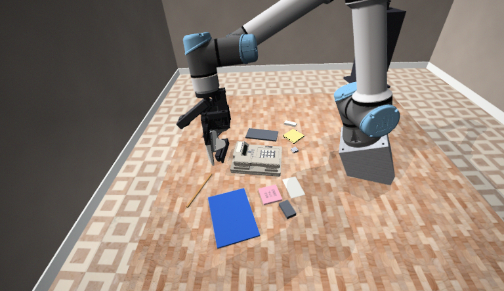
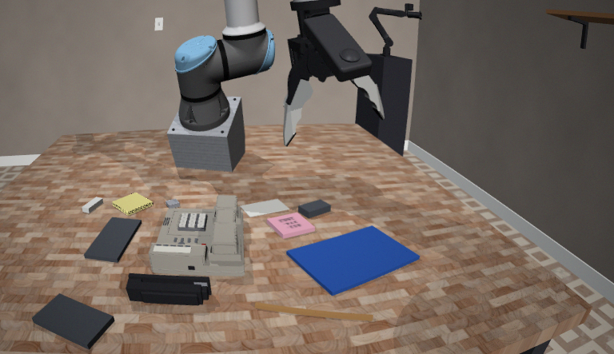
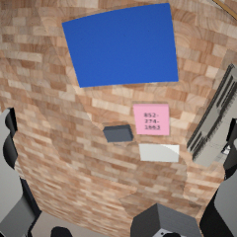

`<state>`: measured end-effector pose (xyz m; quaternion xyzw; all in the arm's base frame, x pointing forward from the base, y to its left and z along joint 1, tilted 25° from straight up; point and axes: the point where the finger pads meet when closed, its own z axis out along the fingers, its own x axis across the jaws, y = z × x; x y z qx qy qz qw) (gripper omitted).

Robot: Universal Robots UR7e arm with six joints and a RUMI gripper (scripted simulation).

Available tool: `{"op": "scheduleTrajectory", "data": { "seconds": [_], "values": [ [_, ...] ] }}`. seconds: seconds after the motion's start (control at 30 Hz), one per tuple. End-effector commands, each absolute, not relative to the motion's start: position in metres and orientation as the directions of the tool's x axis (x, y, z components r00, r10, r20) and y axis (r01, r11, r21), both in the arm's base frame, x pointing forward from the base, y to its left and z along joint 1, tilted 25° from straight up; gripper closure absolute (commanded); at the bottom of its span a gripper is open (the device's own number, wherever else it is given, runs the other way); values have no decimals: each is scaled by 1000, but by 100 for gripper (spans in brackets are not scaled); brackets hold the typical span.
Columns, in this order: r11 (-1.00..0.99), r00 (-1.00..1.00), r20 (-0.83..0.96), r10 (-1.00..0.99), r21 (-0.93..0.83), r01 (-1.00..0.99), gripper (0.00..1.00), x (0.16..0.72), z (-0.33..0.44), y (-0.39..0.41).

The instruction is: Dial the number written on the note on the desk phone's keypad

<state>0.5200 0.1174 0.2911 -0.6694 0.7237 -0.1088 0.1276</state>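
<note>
The beige desk phone [image 1: 256, 160] [image 2: 199, 246] sits mid-table, and its side shows at the right edge of the wrist view [image 3: 213, 125]. Its handset [image 1: 241, 148] [image 2: 226, 225] rests in the cradle beside the keypad [image 1: 267, 153] [image 2: 192, 220]. The pink note [image 1: 270, 194] [image 2: 290, 224] [image 3: 151, 118] lies flat near the phone and reads 852-274-1663. My gripper [image 1: 216, 157] [image 2: 332, 126] is open and empty. It hangs well above the table, off the handset side of the phone, and touches nothing.
Near the note lie a blue book [image 1: 231, 217] [image 2: 352, 257] [image 3: 123, 44], a dark grey block [image 1: 287, 208] [image 3: 118, 133], a white card [image 1: 293, 186] [image 3: 159, 152] and a pencil [image 1: 197, 192]. A yellow pad [image 1: 293, 135], a dark slab [image 1: 261, 134], a black object [image 2: 167, 289] and the robot base [image 1: 365, 157] surround the phone.
</note>
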Motion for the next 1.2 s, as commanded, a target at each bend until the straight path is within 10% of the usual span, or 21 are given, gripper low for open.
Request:
{"op": "scheduleTrajectory", "data": {
  "seconds": [0.0, 0.53, 0.57, 1.17],
  "values": [
    [80, -71, -39, -997, -330, -941, 0, 520, 292, 118],
    [80, -71, -39, -997, -330, -941, 0, 520, 292, 118],
    [80, -71, -39, -997, -330, -941, 100, 520, 292, 118],
    [109, -122, 21, -992, -327, -939, 100, 442, 246, 138]
  ]
}}
